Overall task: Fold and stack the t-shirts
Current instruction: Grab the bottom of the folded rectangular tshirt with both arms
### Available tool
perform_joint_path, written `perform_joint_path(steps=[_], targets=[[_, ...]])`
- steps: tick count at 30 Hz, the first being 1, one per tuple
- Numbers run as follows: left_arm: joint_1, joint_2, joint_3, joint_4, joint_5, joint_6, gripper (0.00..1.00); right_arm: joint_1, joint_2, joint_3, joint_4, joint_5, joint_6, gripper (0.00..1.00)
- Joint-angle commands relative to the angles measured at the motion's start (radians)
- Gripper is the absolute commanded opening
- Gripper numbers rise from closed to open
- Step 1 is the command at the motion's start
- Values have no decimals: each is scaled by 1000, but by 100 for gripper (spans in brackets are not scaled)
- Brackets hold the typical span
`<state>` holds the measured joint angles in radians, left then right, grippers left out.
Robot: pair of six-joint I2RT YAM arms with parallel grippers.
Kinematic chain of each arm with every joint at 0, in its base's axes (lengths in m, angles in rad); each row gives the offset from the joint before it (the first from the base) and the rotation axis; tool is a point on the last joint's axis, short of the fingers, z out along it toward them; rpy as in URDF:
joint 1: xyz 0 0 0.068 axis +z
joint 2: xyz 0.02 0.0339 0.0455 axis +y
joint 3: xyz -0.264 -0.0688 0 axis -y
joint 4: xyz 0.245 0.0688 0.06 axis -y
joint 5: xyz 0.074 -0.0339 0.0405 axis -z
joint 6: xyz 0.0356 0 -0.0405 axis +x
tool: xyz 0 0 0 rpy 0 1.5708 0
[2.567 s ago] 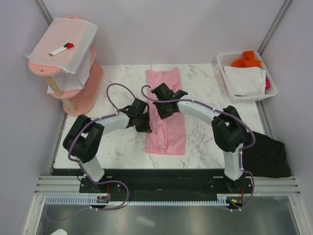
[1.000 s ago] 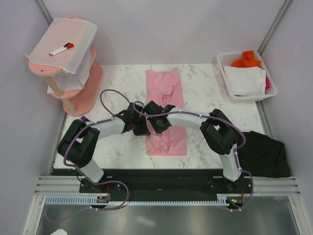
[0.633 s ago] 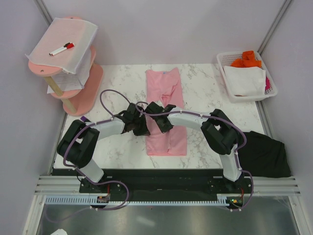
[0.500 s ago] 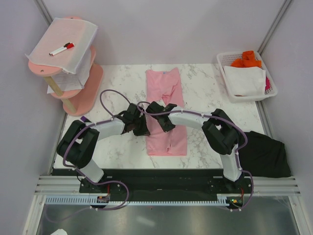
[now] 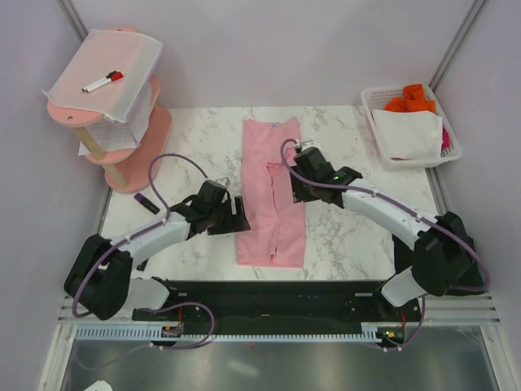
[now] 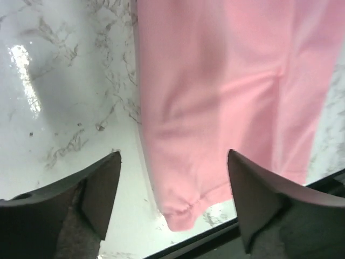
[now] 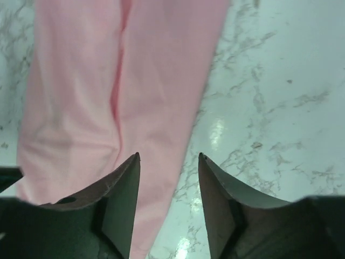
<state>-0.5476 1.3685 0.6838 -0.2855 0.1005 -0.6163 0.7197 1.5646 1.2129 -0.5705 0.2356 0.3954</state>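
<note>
The pink t-shirt [image 5: 273,195] lies flat on the marble counter [image 5: 350,236], folded into a long narrow strip that passes between the two sets of fingers. The left fingers [image 6: 94,189] stand wide apart and hold nothing. In the left wrist view the near left corner of the strip lies below the gap between them, its hem slightly bunched, with bare counter under one finger and pink cloth reaching toward the other. From above, these fingers sit just beside the strip's left edge, toward its near end. Whether their tips touch the cloth I cannot tell. The right fingers [image 7: 118,210] are also apart, with a narrower gap, and they too grip nothing. In the right wrist view the strip's right edge runs under that gap, so one finger hangs over pink cloth and the other over bare marble. A lengthwise crease runs down the shirt a little to the cloth side of them. From above, the right fingers sit at the strip's right edge, farther up its length than the left fingers. Well away from the right fingers, toward the far right corner, a white basket [image 5: 368,110] holds an orange cloth [image 5: 409,99] and a white cloth [image 5: 407,134]. Well beyond the left fingers, at the far left, a pink shelf [image 5: 138,155] carries a mesh sheet [image 5: 122,49] with a marker [image 5: 103,81] on top.
</note>
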Motion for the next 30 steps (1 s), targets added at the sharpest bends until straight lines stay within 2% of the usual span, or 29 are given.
perform_joint_path(steps=[1,4,7,8,10,12,19,26,28,29,30], targets=[[-6,-208,-59,-12,-42,17,94,-173,-96,-194,106,-202,54,69],[-6,-273,-104,-37,-36,-11,97,-197,-127,-292,104,-277,72,72],[-6,-292,-150,-58,-9,-45,86,-198,-144,-407,132,-386,121,71],[-6,-292,-164,-60,2,-52,80,-197,-156,-439,145,-438,140,71],[-8,-290,-194,-57,34,-72,77,-195,-172,-525,187,-491,167,70],[-11,-290,-211,-53,50,-82,68,-190,-202,-593,224,-551,215,70],[-29,-238,-250,-23,126,-97,61,-131,-201,-682,297,-651,313,69],[-89,-180,-248,26,154,-128,40,-26,-138,-668,339,-677,378,65],[-98,-163,-242,31,153,-129,33,-19,-130,-661,347,-674,382,39],[-100,-155,-239,35,153,-128,20,-19,-133,-659,347,-653,384,25],[-103,-149,-231,39,153,-126,14,-19,-139,-658,348,-638,385,0]])
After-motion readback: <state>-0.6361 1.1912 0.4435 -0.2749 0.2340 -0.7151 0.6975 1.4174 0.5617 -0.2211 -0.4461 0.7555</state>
